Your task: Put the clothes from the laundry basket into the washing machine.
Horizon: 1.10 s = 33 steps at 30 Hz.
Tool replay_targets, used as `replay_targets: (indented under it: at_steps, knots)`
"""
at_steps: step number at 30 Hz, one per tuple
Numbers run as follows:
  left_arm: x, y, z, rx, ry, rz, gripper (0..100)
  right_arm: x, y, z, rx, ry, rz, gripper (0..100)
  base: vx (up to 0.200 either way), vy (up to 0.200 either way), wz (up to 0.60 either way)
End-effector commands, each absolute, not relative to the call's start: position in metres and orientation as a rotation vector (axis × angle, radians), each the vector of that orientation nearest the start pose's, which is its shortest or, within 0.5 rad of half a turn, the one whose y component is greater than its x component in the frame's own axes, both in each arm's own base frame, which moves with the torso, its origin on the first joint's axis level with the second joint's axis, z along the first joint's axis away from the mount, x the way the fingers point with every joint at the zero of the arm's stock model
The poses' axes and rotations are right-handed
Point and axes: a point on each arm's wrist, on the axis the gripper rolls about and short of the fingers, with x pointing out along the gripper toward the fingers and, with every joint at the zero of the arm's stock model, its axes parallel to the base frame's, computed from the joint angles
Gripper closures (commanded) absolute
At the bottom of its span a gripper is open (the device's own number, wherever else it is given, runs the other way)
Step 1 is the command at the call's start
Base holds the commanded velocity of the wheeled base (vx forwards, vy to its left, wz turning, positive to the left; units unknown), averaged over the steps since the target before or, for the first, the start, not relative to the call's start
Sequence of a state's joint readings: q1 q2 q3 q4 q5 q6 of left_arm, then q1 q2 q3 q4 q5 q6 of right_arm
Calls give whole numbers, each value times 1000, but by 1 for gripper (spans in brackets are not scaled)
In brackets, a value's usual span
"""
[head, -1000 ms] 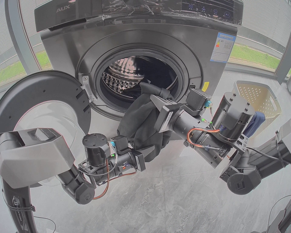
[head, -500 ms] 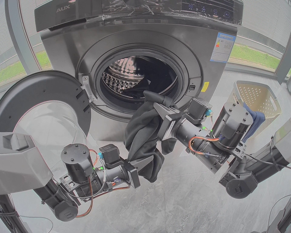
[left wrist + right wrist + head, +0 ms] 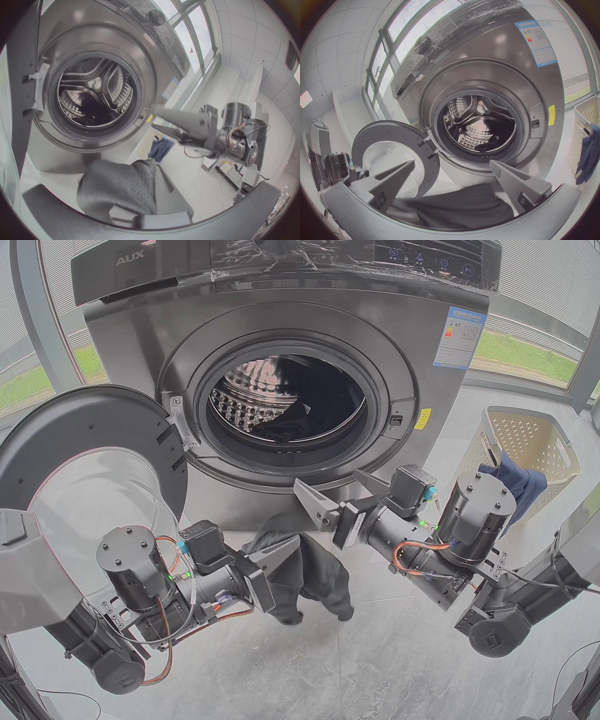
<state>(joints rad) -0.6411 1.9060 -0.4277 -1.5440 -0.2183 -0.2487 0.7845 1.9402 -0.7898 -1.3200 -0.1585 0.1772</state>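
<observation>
Letting go, the right gripper (image 3: 326, 480) now stands wide open just below the drum's mouth. The black garment (image 3: 319, 571) that was at the washing machine (image 3: 406, 346) opening has dropped outside and hangs low before the front panel from the left gripper (image 3: 287, 550), which clamps it. It likely needs another lift in. The left wrist view shows the cloth bunched at its fingers; the head view adds a blue cloth (image 3: 519, 480) draped over the laundry basket (image 3: 565, 446).

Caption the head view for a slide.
Left hand holds a dark garment in front of the open washing machine; right hand open.
</observation>
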Motion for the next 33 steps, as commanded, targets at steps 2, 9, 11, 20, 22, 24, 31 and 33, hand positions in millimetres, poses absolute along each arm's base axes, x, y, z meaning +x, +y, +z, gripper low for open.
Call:
replay_targets:
  at_steps: [2,9,11,20,22,24,31,33]
  knots:
    - [239,-165,137,-258,-24,-796,100,241,224,167,235,-74,608,0,0,0,0]
    - [248,-166,145,-267,-71,-761,100,235,203,156,192,-26,571,0,0,0,0]
    - [250,-167,149,-274,-92,-747,100,234,198,148,179,2,561,0,0,0,0]
    - [236,-166,190,-304,-241,-781,100,239,191,117,148,65,543,0,0,0,0]
    - [231,-166,197,-312,-264,-790,100,242,193,112,145,71,546,0,0,0,0]
    - [226,-165,203,-317,-284,-803,100,245,195,109,143,74,545,0,0,0,0]
    - [227,-165,212,-326,-322,-801,100,254,204,100,119,78,550,0,0,0,0]
    - [227,-166,215,-329,-332,-801,100,257,209,99,122,72,558,0,0,0,0]
